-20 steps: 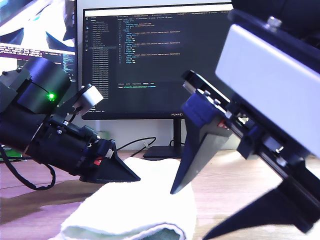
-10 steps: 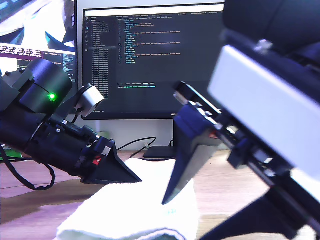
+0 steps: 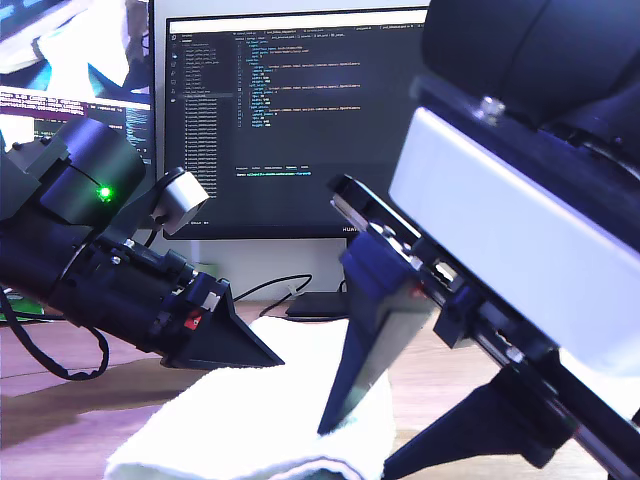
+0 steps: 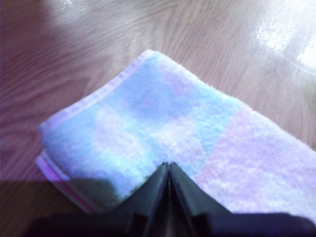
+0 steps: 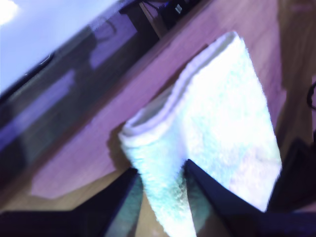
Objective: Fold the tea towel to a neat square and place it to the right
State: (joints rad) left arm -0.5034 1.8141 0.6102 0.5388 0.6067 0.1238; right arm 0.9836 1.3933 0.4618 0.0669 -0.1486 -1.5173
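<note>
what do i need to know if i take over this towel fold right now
My first gripper: shut, tip down on the towel; I can't tell if it pinches a layer.
My second gripper: jaws apart around the towel's folded end, cloth filling the gap; I can't tell if it is clamped.
Towel: on the table in front of the monitor, between both arms.
Done: folded over into layers, an oblong rather than a square.
Left: probably one more fold to square it, then move it aside.
</note>
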